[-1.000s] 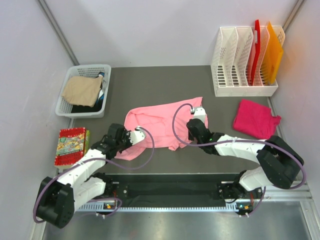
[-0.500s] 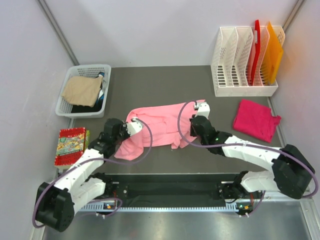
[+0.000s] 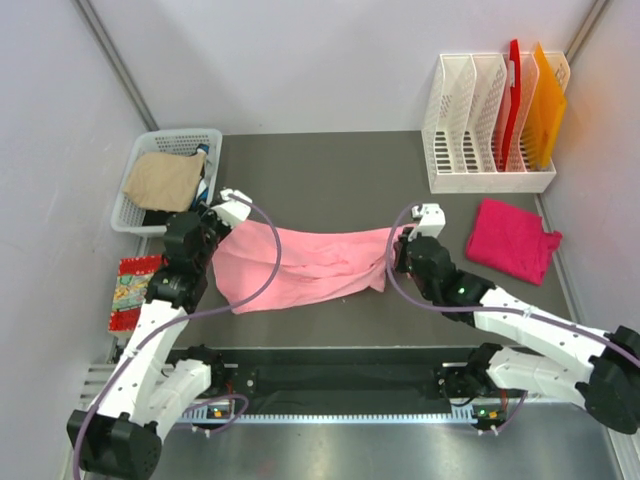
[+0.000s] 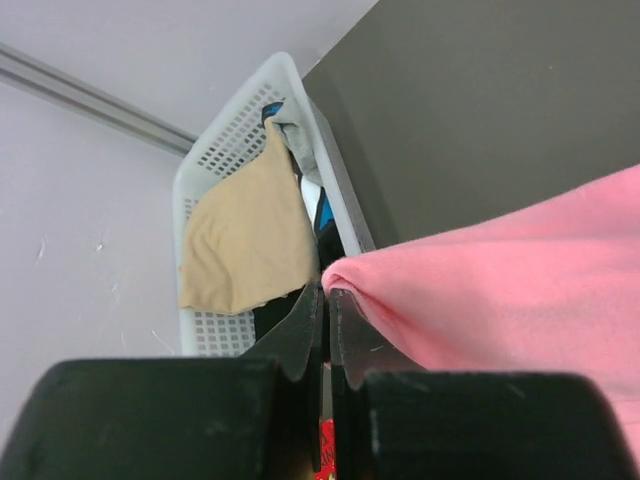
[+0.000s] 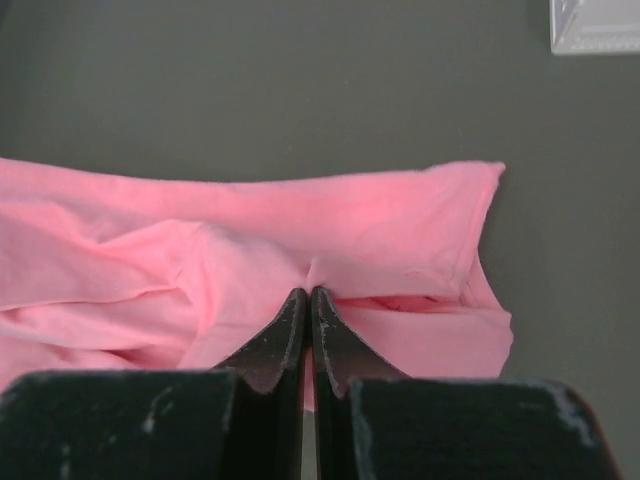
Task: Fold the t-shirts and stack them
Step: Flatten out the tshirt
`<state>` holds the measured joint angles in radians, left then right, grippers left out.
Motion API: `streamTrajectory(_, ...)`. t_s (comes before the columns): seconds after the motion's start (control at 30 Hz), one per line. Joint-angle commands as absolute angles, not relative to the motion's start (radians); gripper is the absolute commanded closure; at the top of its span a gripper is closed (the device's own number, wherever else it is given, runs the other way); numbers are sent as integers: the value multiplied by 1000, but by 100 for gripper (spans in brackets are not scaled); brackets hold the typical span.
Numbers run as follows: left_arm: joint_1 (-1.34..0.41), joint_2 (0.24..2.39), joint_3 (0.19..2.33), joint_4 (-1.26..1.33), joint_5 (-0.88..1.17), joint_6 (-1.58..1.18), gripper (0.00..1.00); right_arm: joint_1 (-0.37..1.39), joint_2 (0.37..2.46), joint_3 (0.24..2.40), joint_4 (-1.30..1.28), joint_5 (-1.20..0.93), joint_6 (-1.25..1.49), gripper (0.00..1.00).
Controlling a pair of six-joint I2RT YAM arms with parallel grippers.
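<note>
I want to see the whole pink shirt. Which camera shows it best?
Top external: nearly the whole pink shirt, stretched between the left end effector and right end effector. Left wrist shows one pinched edge; right wrist, only one end.

- The left hand [image 4: 326, 297] has its fingers pinched tight on a corner of the pink t-shirt [image 3: 310, 262].
- The right hand [image 5: 308, 296] is clamped on the opposite edge.
- The arms are spread wide apart.

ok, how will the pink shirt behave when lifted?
Likely floppy: the pink t-shirt sags and wrinkles between the left gripper and right gripper. Probably light, since small pinches hold it. Its middle may drag on the table.
</note>
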<state>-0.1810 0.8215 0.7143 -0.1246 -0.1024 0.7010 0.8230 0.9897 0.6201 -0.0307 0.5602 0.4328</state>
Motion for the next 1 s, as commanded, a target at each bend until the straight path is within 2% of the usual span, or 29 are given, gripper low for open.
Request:
streamTrajectory(0.0, -176, 819, 715, -106, -100, 692, 100, 838, 1048, 563, -28, 571, 485, 100)
streamTrajectory(0.07, -176, 819, 703, -110, -88, 699, 100, 836, 1094, 546, -8, 572, 491, 96)
streamTrajectory(0.3, -176, 866, 620, -97, -64, 716, 98, 833, 1265, 589, 55, 604, 509, 95)
streamTrajectory(0.6, -176, 992, 488, 44, -55, 707, 99, 819, 1324, 630, 55, 620, 494, 92)
streamTrajectory(0.7, -176, 1012, 472, 70, -51, 704, 99, 816, 1321, 627, 60, 624, 488, 86)
streamTrajectory(0.97, -176, 1037, 469, 95, -58, 706, 99, 782, 1321, 646, 58, 624, 468, 84)
